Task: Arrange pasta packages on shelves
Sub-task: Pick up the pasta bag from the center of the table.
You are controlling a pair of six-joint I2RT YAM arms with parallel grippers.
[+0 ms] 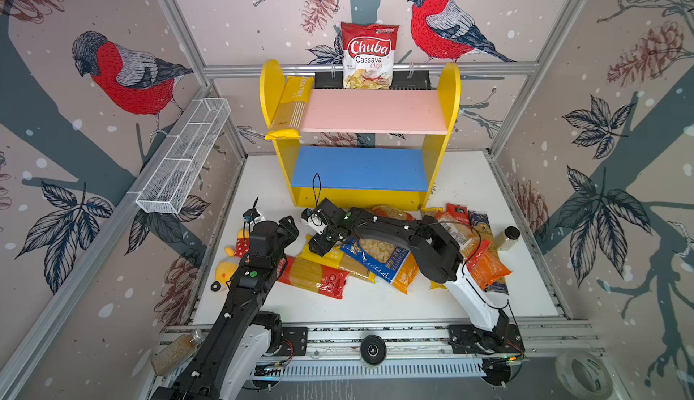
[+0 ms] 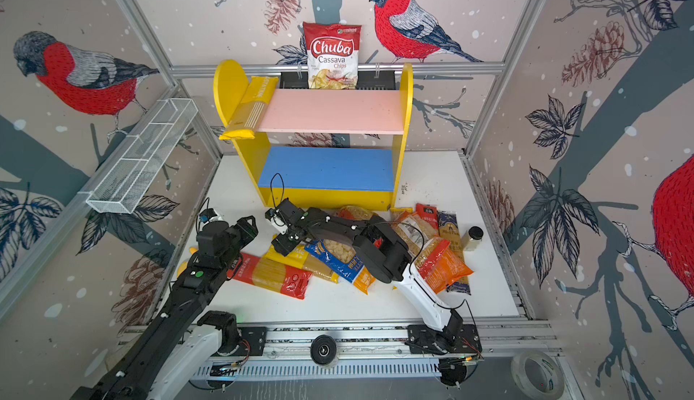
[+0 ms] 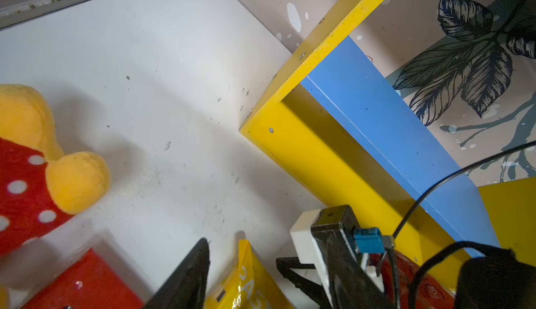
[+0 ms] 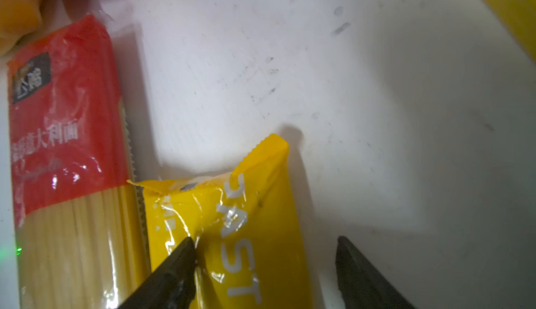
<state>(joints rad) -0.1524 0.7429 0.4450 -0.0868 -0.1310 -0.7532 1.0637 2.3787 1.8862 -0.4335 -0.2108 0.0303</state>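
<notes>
Yellow dominates what we see in both top views: the shelves (image 1: 360, 131) stand at the back of the white table (image 1: 375, 300), with one long "PASTATIME" pack (image 1: 289, 108) lying along the pink upper board (image 1: 375, 110) at its left end, its near end overhanging. The blue lower board (image 1: 358, 169) carries nothing. Behind the rack we read "Chuba Cassava Chips" on a red-white bag (image 1: 369, 56). The other pasta packages (image 1: 375, 259) lie heaped on the table in front of the rack: a red spaghetti pack (image 1: 315, 276), a yellow pack (image 2: 300, 257), a blue short-pasta bag (image 1: 383, 261), orange and dark-blue ones to the right. Our right arm reaches leftward across the heap, its right gripper (image 1: 319, 242) low over the yellow pack's end. Our left arm stretches forward, its left gripper (image 1: 289, 227) raised beside the plush toy (image 1: 234, 251).

From the left wrist we see the rack's lower corner, the toy and both dark fingers (image 3: 188, 278); those jaws stand apart and hold nothing.

From the right wrist we read "PAST" on the yellow pack and Chinese characters on the red one. The jaws stand wide apart: one fingertip (image 4: 179, 261) touches the yellow wrapper, its mate is off to the pack's far side over bare table, nothing gripped.
</notes>
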